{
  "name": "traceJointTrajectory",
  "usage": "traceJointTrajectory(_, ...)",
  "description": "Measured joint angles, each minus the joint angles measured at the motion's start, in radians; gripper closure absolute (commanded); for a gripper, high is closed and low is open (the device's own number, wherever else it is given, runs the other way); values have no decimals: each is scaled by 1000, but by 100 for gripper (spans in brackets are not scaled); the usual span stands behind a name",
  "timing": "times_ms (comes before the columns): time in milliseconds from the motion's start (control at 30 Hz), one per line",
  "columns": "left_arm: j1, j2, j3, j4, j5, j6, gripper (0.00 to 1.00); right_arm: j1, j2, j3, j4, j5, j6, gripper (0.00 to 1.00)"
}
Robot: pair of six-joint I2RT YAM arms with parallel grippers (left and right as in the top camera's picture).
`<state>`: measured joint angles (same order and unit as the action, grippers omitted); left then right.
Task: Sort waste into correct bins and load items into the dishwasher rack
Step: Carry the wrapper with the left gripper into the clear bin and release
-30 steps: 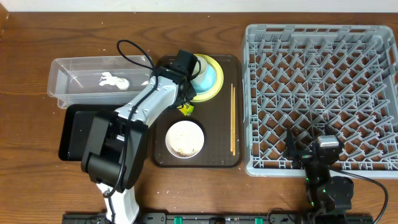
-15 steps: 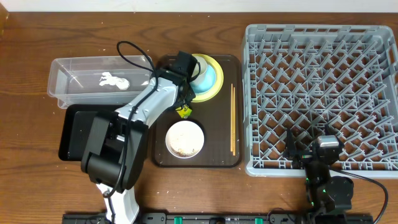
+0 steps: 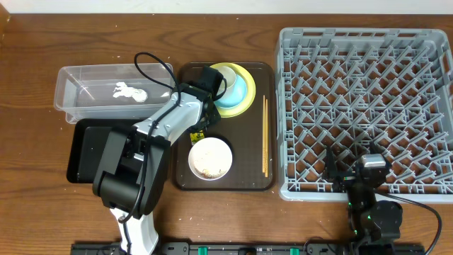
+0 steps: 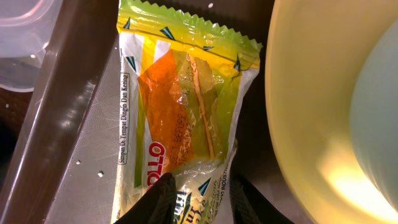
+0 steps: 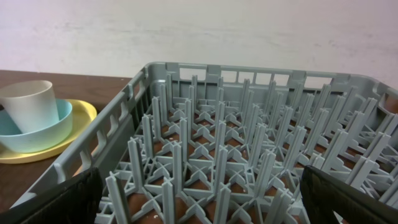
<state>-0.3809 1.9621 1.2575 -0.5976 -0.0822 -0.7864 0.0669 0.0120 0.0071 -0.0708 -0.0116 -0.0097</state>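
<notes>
The green-and-orange snack wrapper (image 4: 180, 106) lies on the brown serving tray beside the yellow plate (image 4: 311, 93); in the overhead view it (image 3: 196, 134) shows just below my left gripper (image 3: 200, 126). My left gripper (image 4: 202, 199) is part open over the wrapper's near end. The plate (image 3: 245, 99) carries the light blue bowl (image 3: 238, 91) and the cream cup (image 3: 228, 76). The white bowl (image 3: 210, 157) holds rice scraps. The chopsticks (image 3: 265, 134) lie along the tray's right side. My right gripper (image 5: 199, 205) is open over the front edge of the grey rack (image 3: 368, 106).
The clear tub (image 3: 71, 99) at the back left holds the crumpled tissue (image 3: 131, 92). The black tray (image 3: 85, 145) lies in front of it, partly under my left arm. The brown serving tray (image 3: 185, 183) sits between the bins and the rack.
My left gripper and the wrapper have shifted a little left and toward the front, away from the plate. The right arm has not moved.
</notes>
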Motion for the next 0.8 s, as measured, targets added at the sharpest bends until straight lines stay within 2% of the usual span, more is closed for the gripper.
traceJointTrajectory(300,0,0,-13,13,-1,-3,78,0,0,0,0,0,0,1)
traceJointTrajectory(333,0,0,-16,16,-2,-3,81,0,0,0,0,0,0,1)
traceJointTrajectory(400,0,0,-18,23,-5,-4,94,0,0,0,0,0,0,1)
traceJointTrajectory(667,0,-8,-19,26,-6,-2,94,0,0,0,0,0,0,1)
traceJointTrajectory(800,3,-87,-19,27,-6,-2,94,0,0,0,0,0,0,1)
